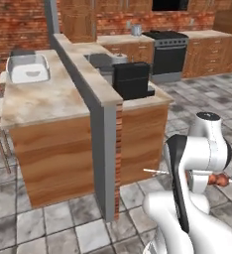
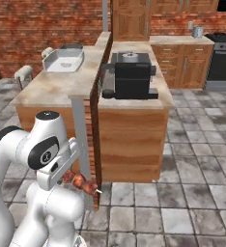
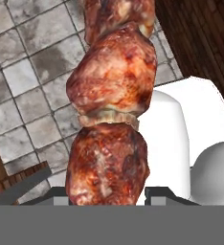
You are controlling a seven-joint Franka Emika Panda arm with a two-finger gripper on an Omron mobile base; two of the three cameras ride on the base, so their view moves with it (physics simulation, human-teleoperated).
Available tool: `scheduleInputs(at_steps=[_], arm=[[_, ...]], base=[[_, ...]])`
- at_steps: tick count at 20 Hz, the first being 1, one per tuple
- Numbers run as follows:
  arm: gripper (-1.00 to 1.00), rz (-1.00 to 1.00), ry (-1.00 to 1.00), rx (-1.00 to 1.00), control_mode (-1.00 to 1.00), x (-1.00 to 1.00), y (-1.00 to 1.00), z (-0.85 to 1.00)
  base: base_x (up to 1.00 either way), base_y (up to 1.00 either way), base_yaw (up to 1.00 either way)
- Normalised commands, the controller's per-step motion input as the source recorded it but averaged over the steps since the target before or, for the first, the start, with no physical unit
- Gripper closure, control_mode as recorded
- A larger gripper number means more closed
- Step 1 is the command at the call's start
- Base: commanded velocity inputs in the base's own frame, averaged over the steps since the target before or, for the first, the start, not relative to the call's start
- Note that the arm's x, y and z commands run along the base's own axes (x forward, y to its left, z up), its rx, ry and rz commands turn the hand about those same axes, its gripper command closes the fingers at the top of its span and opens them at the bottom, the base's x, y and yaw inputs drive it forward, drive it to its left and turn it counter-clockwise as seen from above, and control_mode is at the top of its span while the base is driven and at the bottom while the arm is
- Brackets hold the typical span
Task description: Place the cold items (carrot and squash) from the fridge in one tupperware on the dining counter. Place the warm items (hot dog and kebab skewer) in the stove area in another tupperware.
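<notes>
Clamped tight on the kebab (image 3: 111,119) with the gripper (image 3: 109,197), meat chunks pinched between the two tips. Held low beside the arm, above the floor (image 1: 78,218), well apart from the counter (image 1: 43,101) and from the tub (image 1: 28,69) up on it. Seen from the right side too, poking out sideways (image 2: 81,182) near the arm's elbow, with the thin stick (image 1: 150,171) sticking out past the meat.

Looks light, so no big lift needed. Soft and bumpy on the meat, hard and skinny on the stick. Probably a bit greasy, so may slip or turn in the grip. Long as well, so may swing and tip down at one end if grabbed far from the middle. Could bump the counter edge with the pointy end on the way up.

Best to grab on a fat chunk near the middle, as now, not on the bare stick. Enough squeeze to stop a slide, not so much as to squash the meat. Best to carry slow and level, then to lower flat into the tub, long way along the tub, before letting go.

Cannot tell from here if anything sits in the tub already.
</notes>
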Motion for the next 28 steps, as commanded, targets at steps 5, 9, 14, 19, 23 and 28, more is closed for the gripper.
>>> scheduleInputs(at_steps=[5,9,14,19,23,28], arm=[[1.0,0.0,0.0,0.0,1.0,0.0,0.0,0.0],[1.0,0.0,0.0,0.0,1.0,0.0,0.0,0.0],[1.0,0.0,0.0,0.0,1.0,0.0,0.0,0.0],[1.0,0.0,0.0,0.0,1.0,0.0,0.0,0.0],[1.0,0.0,0.0,0.0,1.0,0.0,0.0,0.0],[1.0,0.0,0.0,0.0,1.0,0.0,0.0,0.0]], base=[[0.0,1.0,-0.48],[0.0,1.0,-0.37],[0.1,1.0,-0.3],[0.19,1.0,-0.26],[0.19,1.0,-0.22],[0.1,1.0,-0.25]])
